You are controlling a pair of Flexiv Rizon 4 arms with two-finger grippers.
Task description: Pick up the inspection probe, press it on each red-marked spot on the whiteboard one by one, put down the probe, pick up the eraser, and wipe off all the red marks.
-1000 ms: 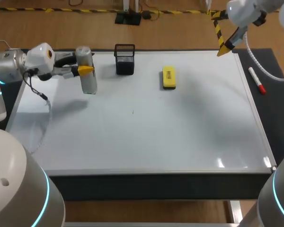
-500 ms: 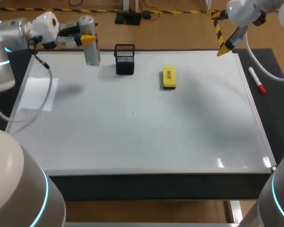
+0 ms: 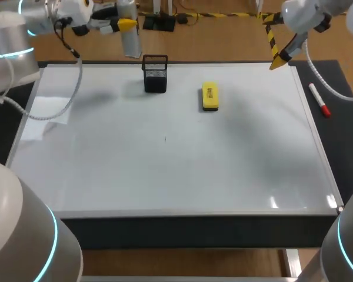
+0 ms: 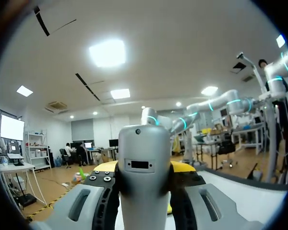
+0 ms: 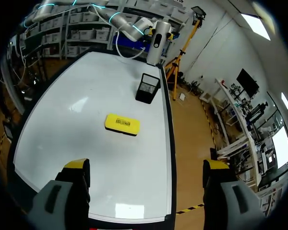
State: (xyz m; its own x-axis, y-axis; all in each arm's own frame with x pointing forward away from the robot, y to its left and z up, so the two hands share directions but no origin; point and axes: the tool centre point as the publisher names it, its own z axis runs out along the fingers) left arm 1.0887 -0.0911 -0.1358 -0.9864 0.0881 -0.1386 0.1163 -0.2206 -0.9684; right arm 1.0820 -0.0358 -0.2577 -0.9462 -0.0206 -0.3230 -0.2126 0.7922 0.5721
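- Clamping the inspection probe (image 4: 144,158) from both sides, the left gripper (image 3: 125,24) hangs near the mesh holder (image 3: 155,75).
- Right gripper (image 5: 146,189): fingers wide apart, empty.
- Eraser (image 5: 122,124) ahead; label illegible.

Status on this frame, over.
Left hand shut on probe, raised near the mesh holder. Right hand open, empty. Eraser lying on whiteboard. No red marks visible.

Large whiteboard (image 3: 176,176), yellow eraser (image 3: 210,96) and mesh basket (image 3: 155,74) on it, marker (image 3: 319,100) alongside
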